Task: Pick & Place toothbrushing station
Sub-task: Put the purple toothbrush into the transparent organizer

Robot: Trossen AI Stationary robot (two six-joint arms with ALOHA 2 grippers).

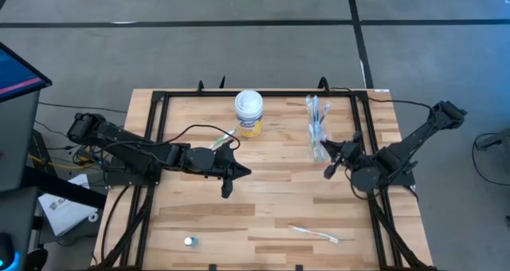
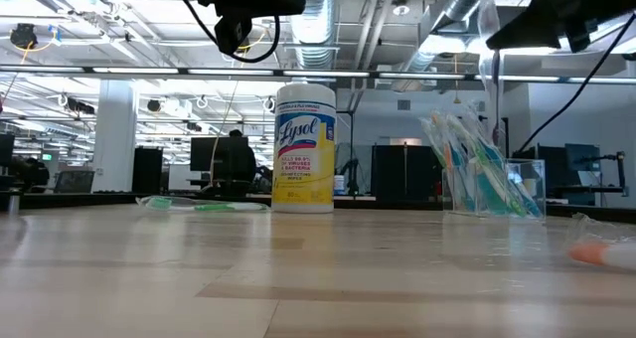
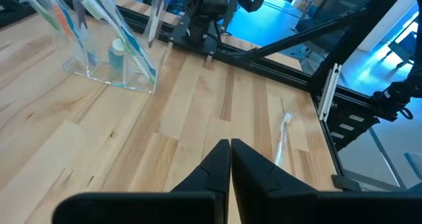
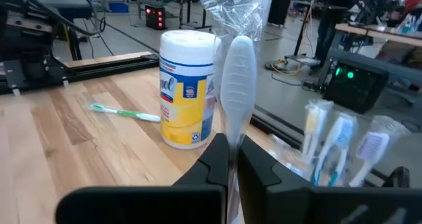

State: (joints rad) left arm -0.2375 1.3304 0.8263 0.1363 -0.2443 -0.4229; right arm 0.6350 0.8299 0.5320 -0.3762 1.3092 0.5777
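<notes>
- While the right hand point(image 4: 229, 159) is clamped on a wrapped toothbrush point(image 4: 237, 85) above the surface's right side, lower it head-up into the clear holder point(image 1: 319, 131) near the far right corner.
- The left hand point(image 1: 229, 179), closed and empty, hovers mid-surface.
- Near edge: a white toothbrush point(image 1: 315, 233) and small cap point(image 1: 189, 241); open room between.
- Far edge: canister point(image 1: 249, 112), green toothbrush point(image 1: 223, 137) beside it.

Bright, even light falls from the ceiling strip lamps point(image 2: 149, 30), leaving soft shadows on the pale wooden bench point(image 1: 271, 199). Its near planks blur at table height; blue screen glow tints one corner.
</notes>
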